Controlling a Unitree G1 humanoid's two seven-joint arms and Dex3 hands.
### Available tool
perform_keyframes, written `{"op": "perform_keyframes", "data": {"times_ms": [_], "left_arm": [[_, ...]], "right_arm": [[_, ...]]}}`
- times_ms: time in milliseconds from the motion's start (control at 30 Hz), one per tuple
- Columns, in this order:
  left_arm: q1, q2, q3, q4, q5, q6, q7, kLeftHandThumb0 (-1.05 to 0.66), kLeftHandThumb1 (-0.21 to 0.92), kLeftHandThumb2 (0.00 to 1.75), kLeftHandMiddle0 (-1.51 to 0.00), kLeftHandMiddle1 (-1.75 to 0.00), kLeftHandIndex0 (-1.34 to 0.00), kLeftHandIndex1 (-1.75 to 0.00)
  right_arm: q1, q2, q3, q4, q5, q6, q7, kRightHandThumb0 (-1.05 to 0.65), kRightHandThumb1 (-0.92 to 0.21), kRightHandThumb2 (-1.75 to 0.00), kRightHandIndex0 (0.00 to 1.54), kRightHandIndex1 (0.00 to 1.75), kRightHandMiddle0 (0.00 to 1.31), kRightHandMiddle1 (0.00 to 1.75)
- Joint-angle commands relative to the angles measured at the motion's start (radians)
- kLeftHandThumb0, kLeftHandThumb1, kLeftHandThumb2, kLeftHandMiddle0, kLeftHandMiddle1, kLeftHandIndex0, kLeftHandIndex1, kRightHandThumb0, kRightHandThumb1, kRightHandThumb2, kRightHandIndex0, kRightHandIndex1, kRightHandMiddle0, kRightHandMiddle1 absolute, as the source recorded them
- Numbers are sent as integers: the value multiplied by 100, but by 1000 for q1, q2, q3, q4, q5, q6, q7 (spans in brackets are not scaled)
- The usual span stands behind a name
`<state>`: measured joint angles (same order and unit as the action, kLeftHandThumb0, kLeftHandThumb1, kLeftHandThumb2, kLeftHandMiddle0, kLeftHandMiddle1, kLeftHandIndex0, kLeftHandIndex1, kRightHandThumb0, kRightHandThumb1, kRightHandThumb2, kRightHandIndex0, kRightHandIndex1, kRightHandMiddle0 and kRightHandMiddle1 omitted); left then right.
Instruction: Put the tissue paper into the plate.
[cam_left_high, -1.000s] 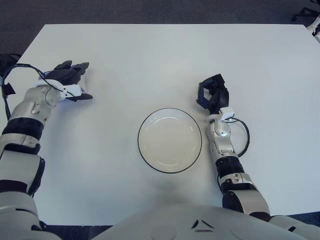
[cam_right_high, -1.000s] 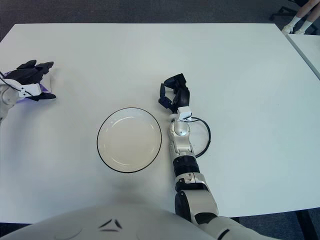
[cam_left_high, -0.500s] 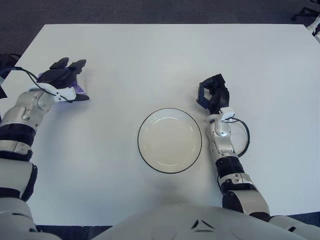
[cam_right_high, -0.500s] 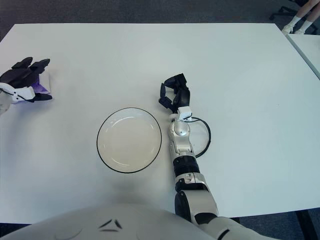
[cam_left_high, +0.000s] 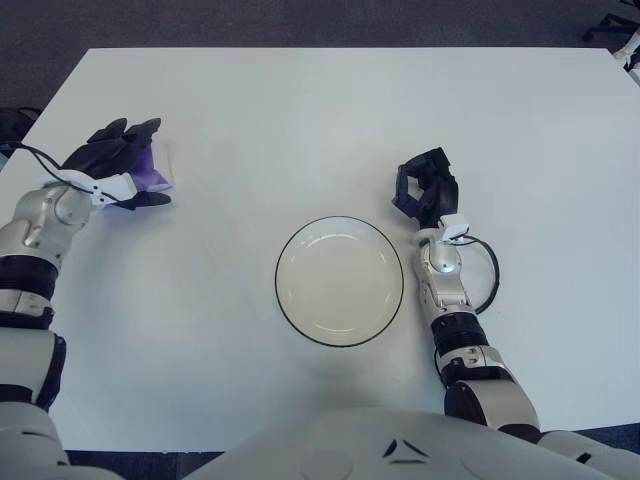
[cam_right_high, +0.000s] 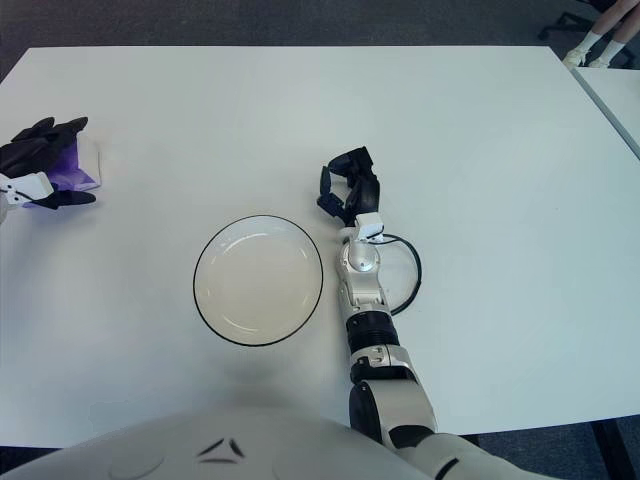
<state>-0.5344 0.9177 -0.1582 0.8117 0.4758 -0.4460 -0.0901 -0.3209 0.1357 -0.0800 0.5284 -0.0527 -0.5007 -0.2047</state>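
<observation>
The tissue (cam_left_high: 155, 168) lies at the far left of the table (cam_left_high: 320, 110), a small pale and purple pack, partly hidden under the left hand (cam_left_high: 112, 160). That hand sits directly over it from the left, dark fingers (cam_left_high: 128, 135) reaching across the top and the thumb (cam_left_high: 148, 200) along its near edge. The digits bracket the pack loosely, but whether they actually press on it cannot be told from either eye view. Its long axis is also unclear, since too little of it shows.

The plate (cam_left_high: 292, 250), round with a dark rim and nothing in it, stands well apart to the right and nearer the robot, close to the table's middle. So the carry would run rightward and toward the near edge, and the left hand is plainly the one placed for it.

The right hand (cam_left_high: 424, 187) shows just beyond the plate's right rim, fingers curled together on nothing. A black cable loop (cam_left_high: 488, 268) hangs beside its wrist. Nothing stands on the bare tabletop between tissue and plate. The idle right hand is beyond the plate, so it should not obstruct.
</observation>
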Motion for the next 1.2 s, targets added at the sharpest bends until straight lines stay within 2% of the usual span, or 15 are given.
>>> {"op": "perform_keyframes", "data": {"times_ms": [0, 233, 400, 867, 1167], "left_arm": [[22, 33, 18, -4, -18, -8, -35, -105, 44, 58, 0, 0, 0, 0], [26, 37, 21, -22, -27, 26, -77, -105, 42, 63, 0, 0, 0, 0], [38, 20, 15, -13, -15, 45, -46, -105, 40, 69, 0, 0, 0, 0], [32, -16, 18, 17, -32, 98, -48, -102, 43, 74, 0, 0, 0, 0], [27, -71, 4, 82, -25, 105, 8, -99, 46, 75, 0, 0, 0, 0]], "right_arm": [[133, 5, -16, 102, 22, 52, -2, -40, -58, -100, 63, 140, 41, 175], [130, 5, -15, 106, 19, 46, -5, -40, -58, -99, 63, 140, 41, 175], [128, 4, -16, 110, 21, 41, -3, -40, -58, -100, 64, 140, 41, 175], [120, 1, -25, 119, 31, 31, 7, -40, -57, -101, 63, 141, 41, 175], [115, -5, -27, 127, 28, 21, 8, -40, -57, -100, 63, 141, 41, 175]]}}
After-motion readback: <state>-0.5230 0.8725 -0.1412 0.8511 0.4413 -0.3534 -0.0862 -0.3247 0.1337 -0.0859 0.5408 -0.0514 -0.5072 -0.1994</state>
